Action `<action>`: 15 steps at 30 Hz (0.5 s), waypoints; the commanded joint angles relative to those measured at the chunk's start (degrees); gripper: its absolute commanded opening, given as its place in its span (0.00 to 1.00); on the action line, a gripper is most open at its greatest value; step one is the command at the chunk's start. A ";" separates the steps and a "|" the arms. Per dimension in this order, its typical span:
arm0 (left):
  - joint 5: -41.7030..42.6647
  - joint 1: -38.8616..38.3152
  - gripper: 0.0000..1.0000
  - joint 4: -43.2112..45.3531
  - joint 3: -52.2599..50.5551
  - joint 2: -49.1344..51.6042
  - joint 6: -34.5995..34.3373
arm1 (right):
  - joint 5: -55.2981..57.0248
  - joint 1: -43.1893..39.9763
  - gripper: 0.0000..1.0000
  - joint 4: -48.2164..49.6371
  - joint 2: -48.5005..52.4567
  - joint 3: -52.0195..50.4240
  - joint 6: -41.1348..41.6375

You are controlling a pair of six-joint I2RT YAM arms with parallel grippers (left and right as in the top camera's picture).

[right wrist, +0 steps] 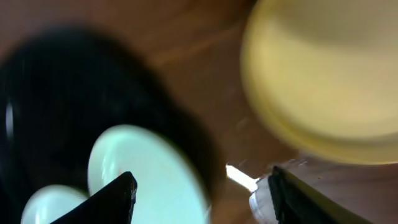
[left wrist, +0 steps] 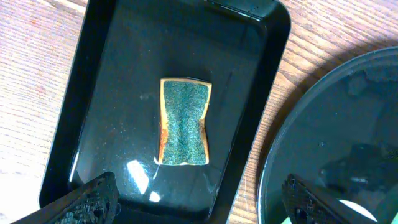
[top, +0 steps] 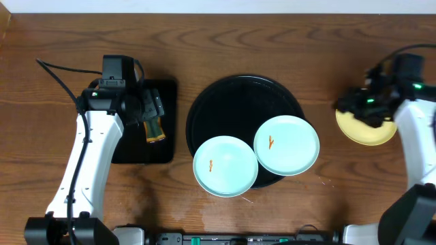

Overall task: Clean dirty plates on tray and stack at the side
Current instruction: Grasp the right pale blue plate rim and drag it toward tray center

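Two pale mint-blue plates (top: 225, 165) (top: 286, 144), each with a small orange smear at centre, lie on the front part of the round black tray (top: 231, 102). The pale yellow plate (top: 371, 133) lies on the table at the far right, off the tray. My right gripper (top: 368, 105) hovers over its left edge, open and empty. The blurred right wrist view shows the yellow plate (right wrist: 323, 81), a mint plate (right wrist: 149, 174) and the open fingers (right wrist: 199, 199). My left gripper (top: 151, 112) is open and empty above a green-and-yellow sponge (left wrist: 185, 122).
The sponge (top: 155, 131) lies in a smaller rectangular black tray (left wrist: 93, 81) left of the round tray (left wrist: 336, 124). Bare wooden table lies between the round tray and the yellow plate. A cable runs along the far left.
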 commanded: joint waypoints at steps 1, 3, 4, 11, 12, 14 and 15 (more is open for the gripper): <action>-0.11 0.17 0.86 -0.17 1.09 0.11 0.50 | 1.03 6.47 0.67 -3.76 -0.46 -0.04 -2.40; -0.11 0.17 0.86 -0.17 1.09 0.11 0.50 | 4.96 9.73 0.66 -5.99 -0.46 -0.04 -2.58; -0.11 0.17 0.85 -0.17 1.09 0.11 0.50 | 7.85 11.30 0.64 -7.17 -0.46 -0.04 -2.12; -0.11 0.17 0.86 -0.15 1.09 0.11 0.50 | 20.85 17.59 0.62 -12.24 -0.31 -3.72 8.57; -0.11 0.17 0.86 -0.15 1.09 0.11 0.50 | 20.61 17.97 0.62 -11.37 -0.28 -5.86 9.14; -0.11 0.17 0.86 -0.17 1.09 0.11 0.50 | 20.65 18.01 0.62 -8.90 -0.31 -9.81 9.09; -0.11 0.17 0.86 -0.17 1.09 0.11 0.50 | 20.55 17.86 0.61 -7.37 -0.28 -11.56 9.11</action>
